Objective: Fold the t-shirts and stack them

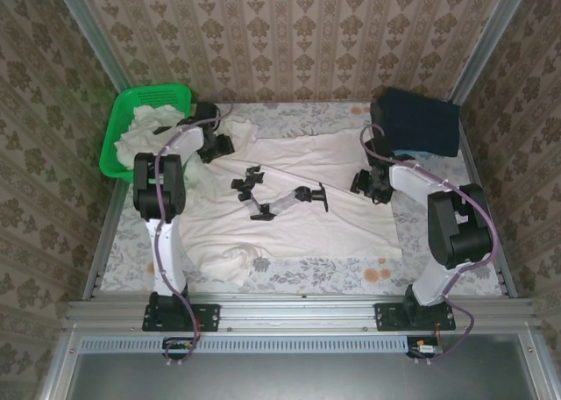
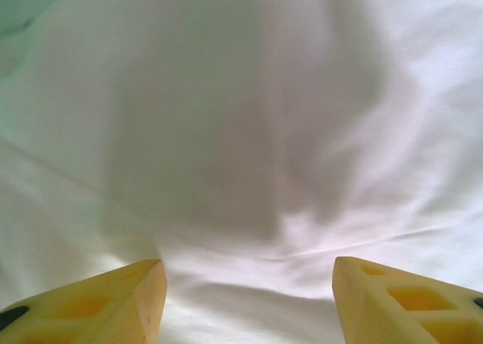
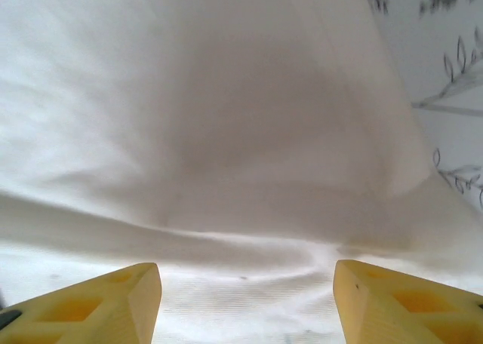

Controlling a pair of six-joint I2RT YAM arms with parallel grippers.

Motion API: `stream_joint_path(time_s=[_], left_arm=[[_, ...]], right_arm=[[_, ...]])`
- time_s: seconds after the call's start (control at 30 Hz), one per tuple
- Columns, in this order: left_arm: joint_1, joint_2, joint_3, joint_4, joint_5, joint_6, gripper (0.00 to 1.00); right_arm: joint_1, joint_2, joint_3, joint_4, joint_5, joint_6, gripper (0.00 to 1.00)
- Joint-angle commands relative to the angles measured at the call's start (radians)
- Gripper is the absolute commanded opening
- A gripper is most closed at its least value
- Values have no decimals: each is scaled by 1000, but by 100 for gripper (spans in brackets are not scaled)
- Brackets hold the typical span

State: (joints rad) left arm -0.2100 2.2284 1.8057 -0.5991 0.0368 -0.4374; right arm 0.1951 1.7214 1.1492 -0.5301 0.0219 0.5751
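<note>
T-shirt (image 1: 298,211) lay spread across counter (image 1: 438,268) centre, graphic up. L claw (image 2: 245,291) part open over its far-left cloth, near green basket (image 1: 114,128). R claw (image 3: 245,291) part open at shirt's right edge.

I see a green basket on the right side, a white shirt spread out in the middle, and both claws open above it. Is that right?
Not quite: the green basket sits on the left side, as the top view shows. The rest holds: the white t-shirt lies spread in the middle, with the left gripper and right gripper both open over it.
</note>
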Motion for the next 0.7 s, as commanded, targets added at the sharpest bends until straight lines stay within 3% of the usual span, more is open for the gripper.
stream_joint_path(time_s=[0.0, 0.27, 0.5, 0.67], left_arm=[[-27, 59, 132, -29, -15, 49, 64], [5, 387, 534, -186, 111, 40, 61], [42, 488, 616, -82, 257, -3, 61], [56, 573, 742, -34, 338, -21, 60]], right_arm=[[18, 68, 125, -21, 10, -33, 64], [-7, 402, 557, -138, 63, -82, 65], [-43, 659, 866, -233, -32, -46, 65], [-91, 769, 992, -254, -92, 17, 63]])
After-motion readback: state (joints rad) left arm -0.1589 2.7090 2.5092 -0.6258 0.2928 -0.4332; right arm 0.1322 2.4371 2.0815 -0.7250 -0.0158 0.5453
